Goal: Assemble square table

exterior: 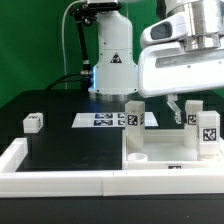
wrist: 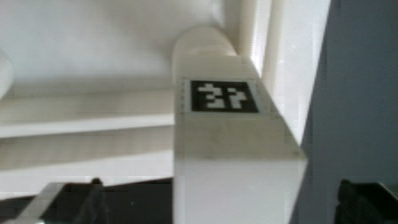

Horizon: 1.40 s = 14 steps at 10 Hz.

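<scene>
Black tabletop (exterior: 60,145) bears white rimmed slab (exterior: 165,148); tagged legs (exterior: 133,116) stand upright

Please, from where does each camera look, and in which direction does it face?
Exterior view: opposite the arm's base, across the table, looking over the border wall; arm and open gripper show.
Wrist view: on the wrist, looking along a tagged leg; dark fingertips show either side of it.
Shared: probably that tagged leg, standing by the gripper.
</scene>
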Each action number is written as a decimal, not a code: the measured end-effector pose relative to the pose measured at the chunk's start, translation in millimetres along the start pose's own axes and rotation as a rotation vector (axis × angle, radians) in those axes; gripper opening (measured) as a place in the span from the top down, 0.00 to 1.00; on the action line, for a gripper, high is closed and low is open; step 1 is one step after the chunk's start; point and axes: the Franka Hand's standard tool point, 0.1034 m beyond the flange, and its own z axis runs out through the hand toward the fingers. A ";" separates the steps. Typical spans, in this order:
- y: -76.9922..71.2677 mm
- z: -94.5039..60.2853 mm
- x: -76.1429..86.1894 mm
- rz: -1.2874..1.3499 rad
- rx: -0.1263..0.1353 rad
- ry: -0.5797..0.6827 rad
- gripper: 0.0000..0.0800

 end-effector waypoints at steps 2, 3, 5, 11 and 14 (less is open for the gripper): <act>1.9 1.6 -2.2 0.017 0.015 -0.118 0.19; 1.5 1.9 -7.4 0.021 0.020 -0.212 0.19; -1.9 3.8 -6.9 0.035 0.021 -0.316 0.19; -0.9 5.2 -5.9 0.038 0.020 -0.307 0.64; -1.1 5.3 -5.8 0.113 0.011 -0.307 0.64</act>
